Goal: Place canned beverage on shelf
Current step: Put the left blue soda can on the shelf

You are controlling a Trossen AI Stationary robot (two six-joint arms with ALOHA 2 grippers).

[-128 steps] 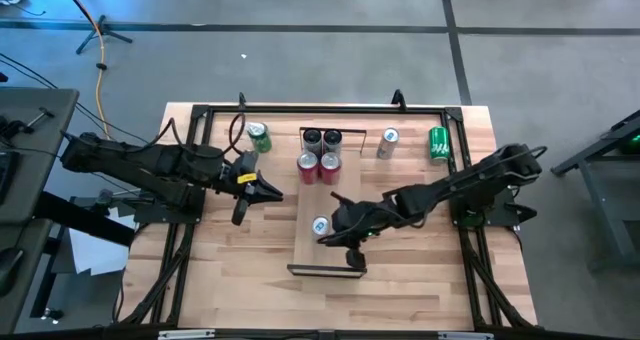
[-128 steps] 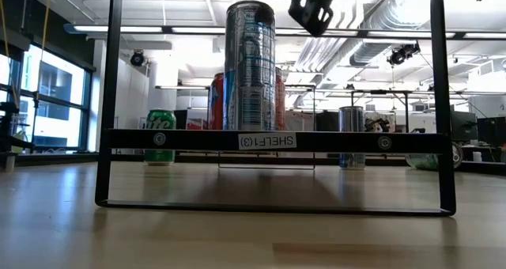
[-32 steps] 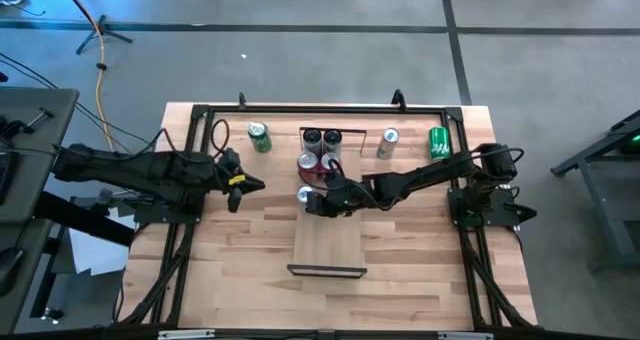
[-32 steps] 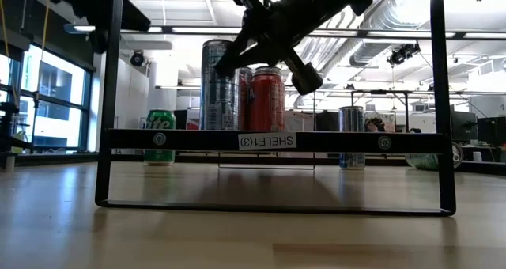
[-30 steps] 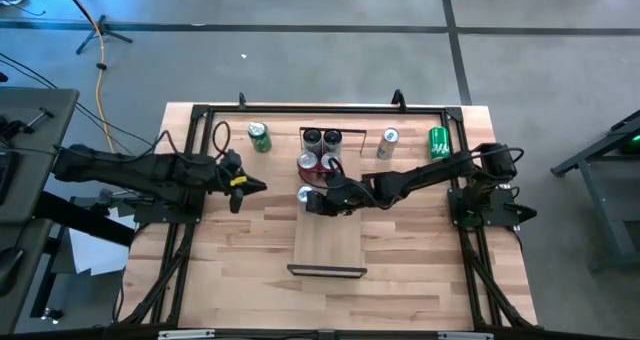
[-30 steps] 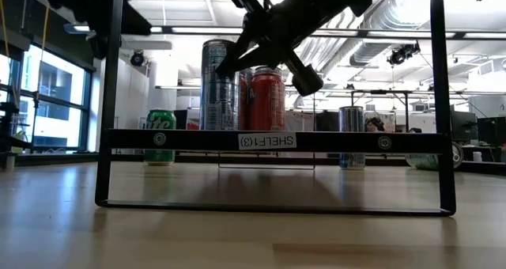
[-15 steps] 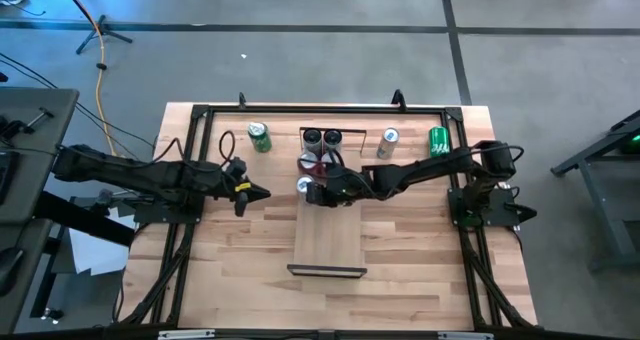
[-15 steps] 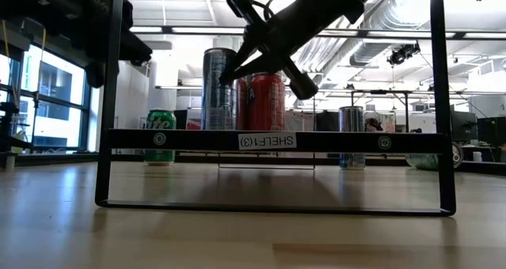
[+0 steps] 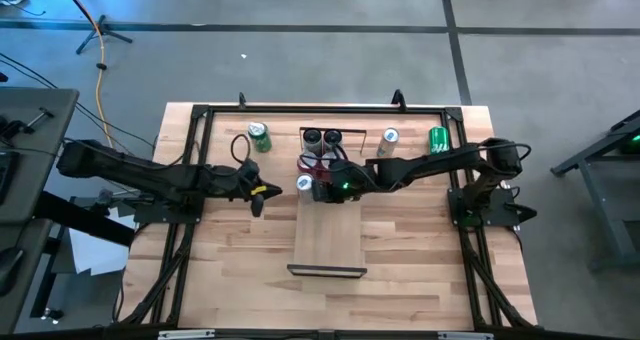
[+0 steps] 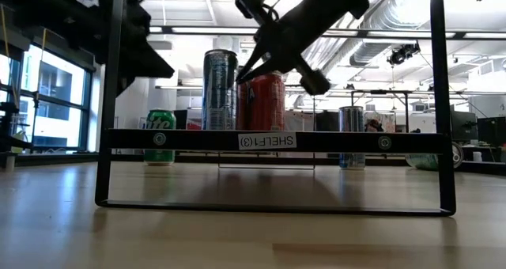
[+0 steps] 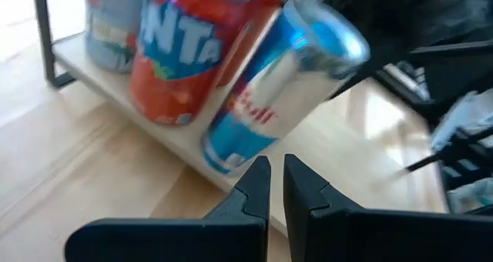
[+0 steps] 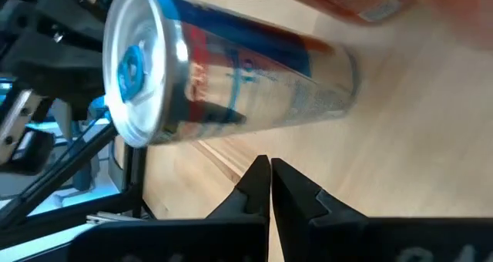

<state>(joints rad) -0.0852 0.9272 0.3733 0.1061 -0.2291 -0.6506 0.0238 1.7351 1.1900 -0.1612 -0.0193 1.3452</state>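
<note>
One tall blue can (image 9: 304, 184) stands on the shelf (image 9: 328, 242) at its left edge, beside red cans (image 9: 322, 166). Right gripper (image 9: 322, 188), fingers together, empty, sits just beside it. Left gripper (image 9: 258, 194) closed, empty, waits left of shelf. Placing looks unfinished; next likely left gripper moves in to the tall can.

Slim can (image 9: 304, 184) on shelf (image 9: 328, 235) left edge, apparently touching two cans (image 9: 320, 164) behind it

- Table (image 9: 230, 270): shelf (image 9: 328, 240) at centre; green cans at 11 (image 9: 259, 137) and 1 (image 9: 439, 142), silver can (image 9: 388, 141) at 1.
- Shelf's 12 end: five cans (image 9: 318, 155).
</note>
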